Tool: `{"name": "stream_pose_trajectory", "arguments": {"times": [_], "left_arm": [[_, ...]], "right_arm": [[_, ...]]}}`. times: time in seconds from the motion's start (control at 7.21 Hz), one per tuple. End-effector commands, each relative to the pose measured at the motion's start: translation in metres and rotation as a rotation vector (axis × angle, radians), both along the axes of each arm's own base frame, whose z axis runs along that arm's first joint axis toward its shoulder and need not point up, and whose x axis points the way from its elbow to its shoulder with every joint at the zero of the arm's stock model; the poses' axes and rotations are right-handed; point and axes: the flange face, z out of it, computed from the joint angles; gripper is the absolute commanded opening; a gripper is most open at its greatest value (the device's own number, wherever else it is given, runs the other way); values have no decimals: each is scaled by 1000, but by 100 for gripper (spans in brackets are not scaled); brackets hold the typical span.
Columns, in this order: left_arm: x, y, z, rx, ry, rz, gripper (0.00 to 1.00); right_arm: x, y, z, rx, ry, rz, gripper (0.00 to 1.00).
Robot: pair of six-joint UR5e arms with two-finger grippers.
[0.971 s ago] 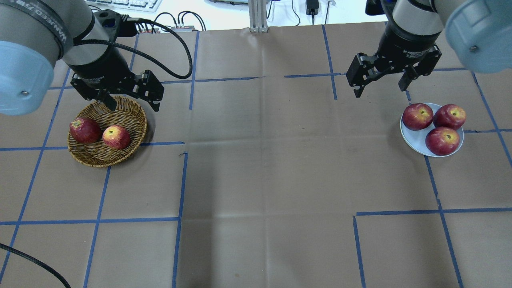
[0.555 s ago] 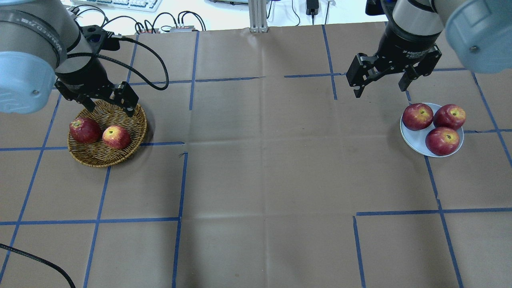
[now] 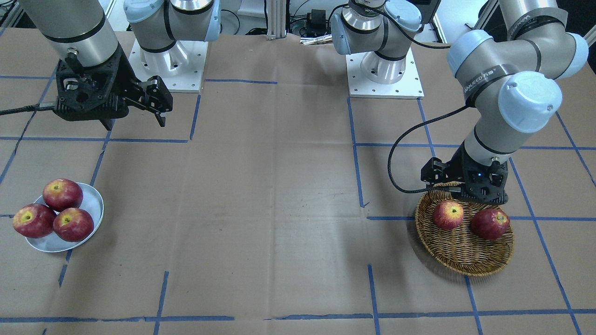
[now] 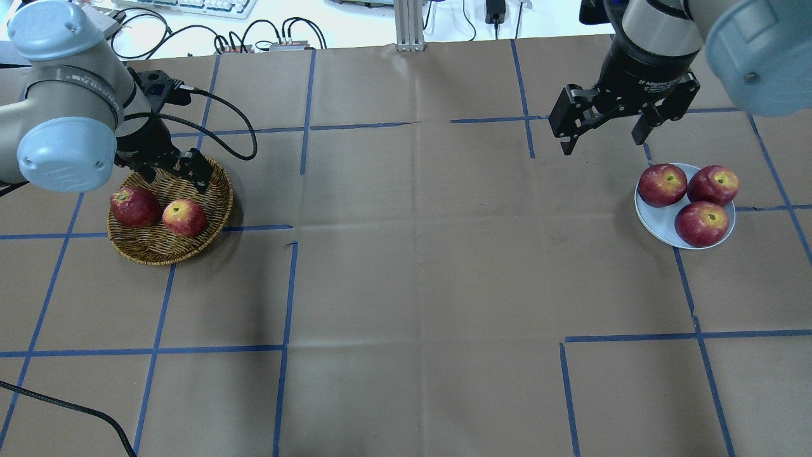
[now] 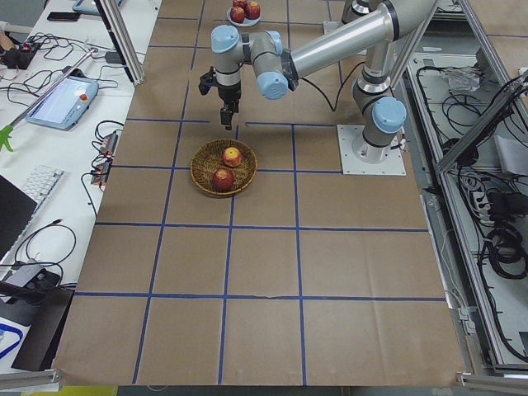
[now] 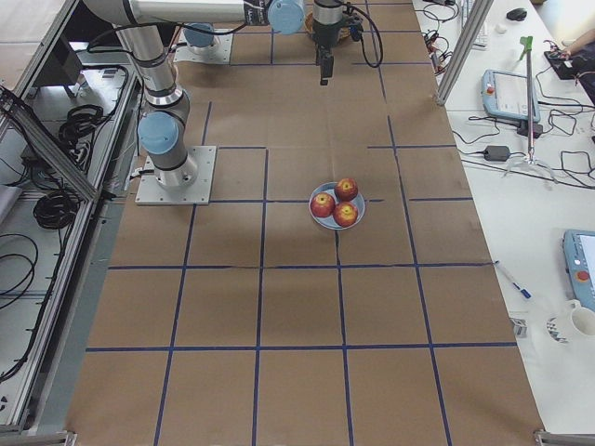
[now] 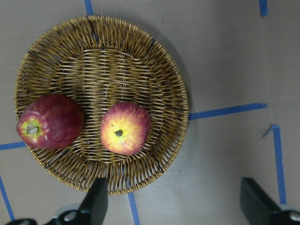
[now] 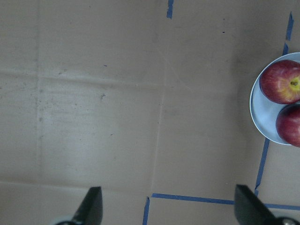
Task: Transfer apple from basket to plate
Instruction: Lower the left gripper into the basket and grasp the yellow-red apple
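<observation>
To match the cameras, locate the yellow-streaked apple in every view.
Front-facing: apple lower right, in basket.
Overhead: apple left side.
Exterior left: apple upper centre.
Exterior right: not discernible.
Left wrist: apple centre.
Right wrist: absent.
Landmark: basket.

The apple (image 4: 184, 217) lies open from above, but a darker apple (image 4: 134, 206) sits just beside it. Three apples (image 4: 702, 223) crowd the plate (image 4: 653, 223), leaving scant room.
</observation>
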Motion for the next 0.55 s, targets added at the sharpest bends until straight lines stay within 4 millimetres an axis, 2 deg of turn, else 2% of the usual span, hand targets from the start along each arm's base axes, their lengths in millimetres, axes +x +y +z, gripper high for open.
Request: {"name": "stream_pose_trajectory", "arguments": {"times": [0.0, 0.28, 0.42], "left_arm": [[36, -12, -37, 21, 50, 6, 99], [48, -31, -82, 13, 48, -32, 99], [51, -33, -91, 17, 50, -20, 99]], "right_arm": [[0, 0, 0, 0, 0, -1, 100], [0, 0, 0, 0, 0, -1, 100], [0, 0, 0, 0, 0, -1, 100]]}}
